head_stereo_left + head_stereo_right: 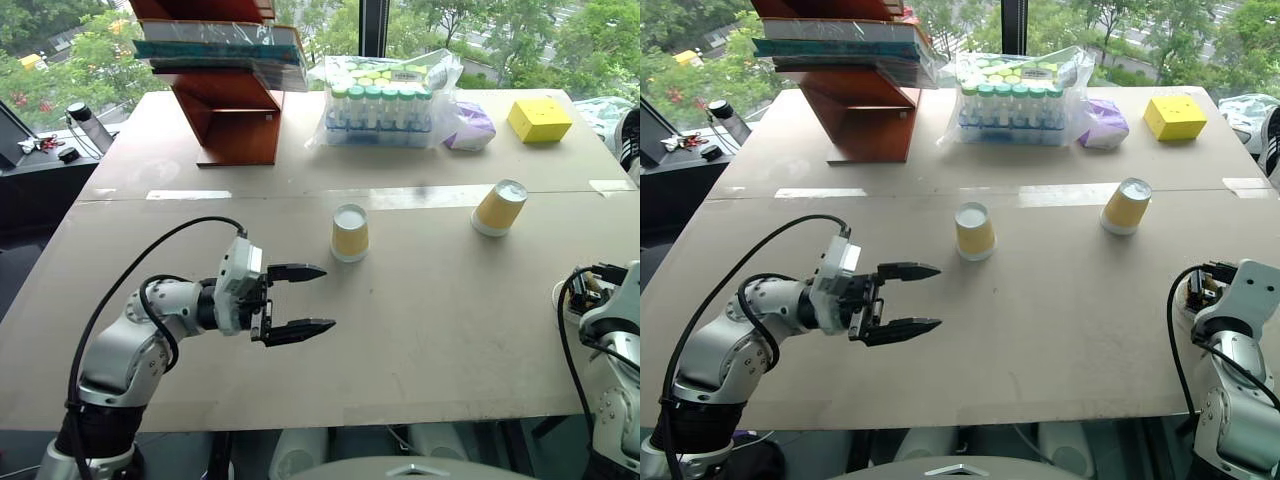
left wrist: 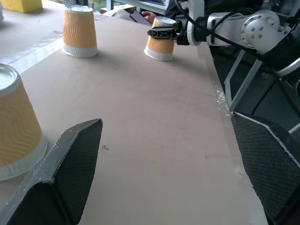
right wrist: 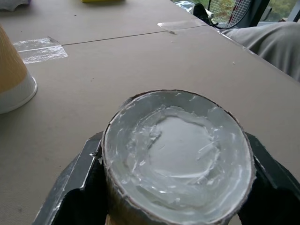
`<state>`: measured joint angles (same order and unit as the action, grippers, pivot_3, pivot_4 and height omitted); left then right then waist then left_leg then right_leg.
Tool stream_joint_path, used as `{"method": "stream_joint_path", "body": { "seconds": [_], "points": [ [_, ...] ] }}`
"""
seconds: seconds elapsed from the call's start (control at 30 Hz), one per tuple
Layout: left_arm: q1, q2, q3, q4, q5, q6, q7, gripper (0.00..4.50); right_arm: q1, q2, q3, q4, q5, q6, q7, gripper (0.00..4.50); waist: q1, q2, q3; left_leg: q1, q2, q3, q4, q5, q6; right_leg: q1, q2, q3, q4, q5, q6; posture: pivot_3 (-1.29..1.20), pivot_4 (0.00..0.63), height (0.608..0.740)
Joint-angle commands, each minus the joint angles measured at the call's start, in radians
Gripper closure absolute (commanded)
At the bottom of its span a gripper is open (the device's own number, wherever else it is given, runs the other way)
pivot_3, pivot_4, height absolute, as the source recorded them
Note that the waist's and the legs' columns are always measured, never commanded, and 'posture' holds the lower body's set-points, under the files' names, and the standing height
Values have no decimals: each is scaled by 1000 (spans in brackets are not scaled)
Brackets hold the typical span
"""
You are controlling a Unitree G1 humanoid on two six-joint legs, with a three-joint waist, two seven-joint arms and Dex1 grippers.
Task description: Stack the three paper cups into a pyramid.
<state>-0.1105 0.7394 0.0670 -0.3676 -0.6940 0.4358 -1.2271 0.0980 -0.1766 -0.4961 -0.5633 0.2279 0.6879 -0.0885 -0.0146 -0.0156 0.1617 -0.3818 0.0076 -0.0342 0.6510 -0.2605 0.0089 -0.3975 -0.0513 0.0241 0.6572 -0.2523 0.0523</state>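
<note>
On the brown cardboard-covered table (image 1: 420,330), one upside-down yellow-orange paper cup with a white rim (image 1: 350,233) stands at frame centre and a second (image 1: 498,208) at upper right. The left gripper (image 1: 310,299) hovers lower left of centre, black fingers spread wide, holding nothing. The right gripper (image 3: 173,187) brackets the third cup (image 3: 178,154) at the right edge, its fingers against both sides.

The paper cups (image 1: 350,233) have ribbed, matt yellow walls and glossy white bases; the table (image 1: 420,320) looks like matt brown board; the left gripper's fingers (image 2: 70,164) carry textured black pads.
</note>
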Motion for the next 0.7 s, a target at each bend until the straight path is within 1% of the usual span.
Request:
{"method": "stream_joint_path", "body": {
  "seconds": [0.03,0.13,0.23,0.37,0.43,0.5,0.6,0.7],
  "points": [
    [-30,16,15,-31,-36,-6,-36,0,5,-12,-29,-31,8,6,1,2416,0,0,0,0,0,0,0,0,0,0,0,0,0,0,0,0,150,740],
    [-46,10,12,-31,-43,-6,-39,0,20,-28,-14,-53,9,-4,24,2419,0,0,0,0,-1,0,0,0,0,0,0,0,0,0,0,0,150,740],
    [-50,0,14,-34,-46,-5,-30,0,41,-60,44,-96,21,-45,102,2419,-1,0,0,0,-1,0,0,0,0,0,0,0,0,0,0,0,150,740],
    [-41,-34,40,-33,-35,-16,36,0,21,-112,230,-188,90,-31,251,2419,-12,1,0,1,0,1,0,0,0,0,1,1,0,0,0,0,150,740],
    [-33,-64,66,-12,-25,-32,87,0,-32,-125,328,-184,99,-8,284,2419,-22,0,0,1,1,0,0,0,0,0,1,1,0,0,0,0,150,740],
    [-24,-83,82,9,-12,-59,105,0,-83,-134,393,-157,89,1,297,2419,-23,0,1,1,1,0,0,0,0,0,2,1,0,0,1,0,150,740],
    [2,-66,128,50,3,-67,125,0,-220,-129,497,-32,75,-13,342,2419,-24,-1,1,0,0,-1,0,0,0,0,1,0,0,1,1,0,150,740],
    [38,-36,181,98,18,-92,108,0,-358,-111,588,107,51,-39,389,2419,-27,-2,2,0,0,-1,0,0,0,0,1,0,-1,1,1,0,150,740]
  ]
}}
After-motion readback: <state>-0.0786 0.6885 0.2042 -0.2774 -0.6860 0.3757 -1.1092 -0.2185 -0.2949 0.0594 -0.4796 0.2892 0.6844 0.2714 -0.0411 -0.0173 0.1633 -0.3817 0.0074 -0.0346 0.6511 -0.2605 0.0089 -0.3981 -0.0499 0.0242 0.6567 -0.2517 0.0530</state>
